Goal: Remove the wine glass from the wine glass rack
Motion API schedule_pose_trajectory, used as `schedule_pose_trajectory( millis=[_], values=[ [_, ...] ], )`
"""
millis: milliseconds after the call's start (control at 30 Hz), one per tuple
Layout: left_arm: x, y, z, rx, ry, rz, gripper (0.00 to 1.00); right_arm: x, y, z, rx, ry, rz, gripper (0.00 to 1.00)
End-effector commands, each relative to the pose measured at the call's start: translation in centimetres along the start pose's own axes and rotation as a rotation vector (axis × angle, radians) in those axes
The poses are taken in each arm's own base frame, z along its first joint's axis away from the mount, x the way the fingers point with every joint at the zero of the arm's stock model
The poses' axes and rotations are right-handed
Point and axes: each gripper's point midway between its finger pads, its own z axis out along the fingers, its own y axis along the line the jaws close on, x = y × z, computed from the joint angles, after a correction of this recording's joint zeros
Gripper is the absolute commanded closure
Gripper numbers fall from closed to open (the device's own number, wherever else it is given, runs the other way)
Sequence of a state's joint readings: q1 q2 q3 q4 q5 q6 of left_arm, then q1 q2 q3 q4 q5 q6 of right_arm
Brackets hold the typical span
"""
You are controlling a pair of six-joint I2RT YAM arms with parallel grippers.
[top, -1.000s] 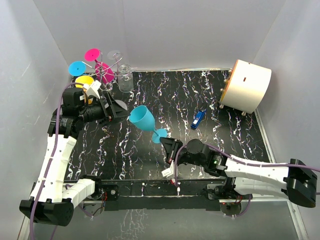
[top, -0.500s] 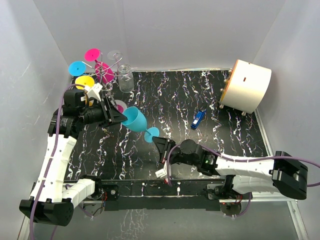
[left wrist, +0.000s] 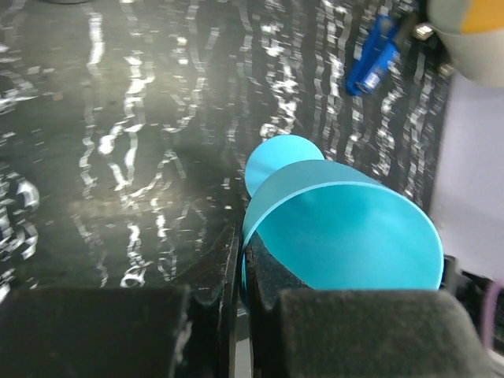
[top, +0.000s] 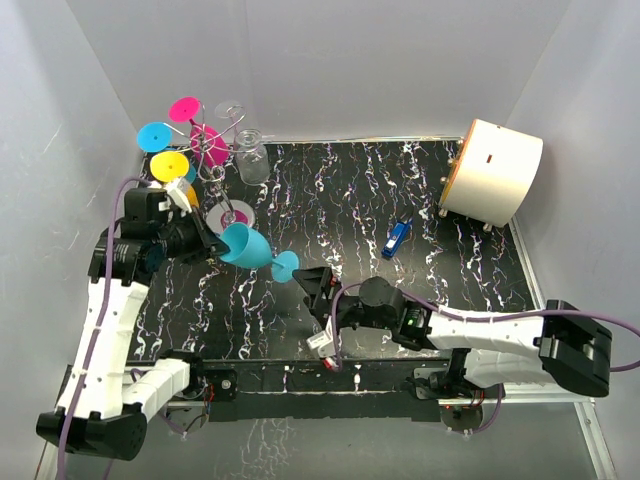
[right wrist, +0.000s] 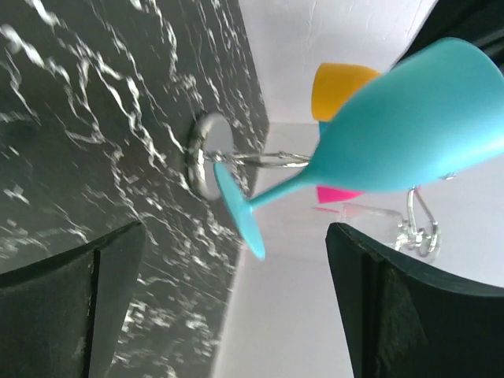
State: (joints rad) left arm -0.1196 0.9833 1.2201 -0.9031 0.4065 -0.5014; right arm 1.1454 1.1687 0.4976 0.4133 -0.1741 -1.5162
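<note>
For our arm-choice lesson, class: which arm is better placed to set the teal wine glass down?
Left: the left gripper is shut on the teal wine glass at its bowl rim; the right gripper stands open, off its foot.

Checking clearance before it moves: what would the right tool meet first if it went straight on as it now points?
Probably the foot of the teal wine glass held by the left tool; the open right tool faces it, depth unclear.

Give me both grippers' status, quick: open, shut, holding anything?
Left gripper: shut on the bowl rim of the turquoise plastic wine glass.
Right gripper: open, holding nothing, just beside the glass's foot.
</note>
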Motion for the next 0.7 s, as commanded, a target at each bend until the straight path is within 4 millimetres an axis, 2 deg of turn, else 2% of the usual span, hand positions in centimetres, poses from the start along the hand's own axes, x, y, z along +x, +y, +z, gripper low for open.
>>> schedule_pose_trajectory(
  millis=[0,100,167,233,300,367,433,533,667],
  values=[
    [-0.5,4.8,-3.4,-0.297,-0.154,-0.046,1.00,-3.4,-2.8,-1.5,0.132,-0.175,0.322,0.02],
    [0.5,8.1,-4.7,-0.465,-0.224,-0.148,1.00,-3.8,-3.2,-2.3,0.180,-0.199,0.560,0.02],
    [1.4,11.0,-5.9,-0.620,-0.281,-0.251,1.00,-2.8,-4.3,-2.5,0.260,-0.161,0.790,0.02],
    [2.2,13.1,-6.6,-0.738,-0.305,-0.307,1.00,-0.7,-5.7,-2.8,0.385,-0.078,1.042,0.02],
    [2.4,14.7,-6.6,-0.823,-0.324,-0.331,1.00,2.6,-6.5,-3.3,0.568,0.066,1.308,0.02],
    [2.0,15.9,-6.1,-0.885,-0.321,-0.308,1.00,6.1,-6.1,-4.3,0.758,0.262,1.519,0.02],
    [1.4,16.7,-6.1,-0.950,-0.335,-0.305,1.00,7.5,-5.4,-4.1,0.777,0.388,1.572,0.02],
    [-0.2,17.2,-6.3,-0.988,-0.399,-0.301,1.00,7.8,-5.0,-3.2,0.714,0.460,1.552,0.02],
    [-1.8,18.3,-6.8,-1.023,-0.453,-0.331,1.00,8.0,-4.8,-3.1,0.689,0.499,1.549,0.02]
  ],
)
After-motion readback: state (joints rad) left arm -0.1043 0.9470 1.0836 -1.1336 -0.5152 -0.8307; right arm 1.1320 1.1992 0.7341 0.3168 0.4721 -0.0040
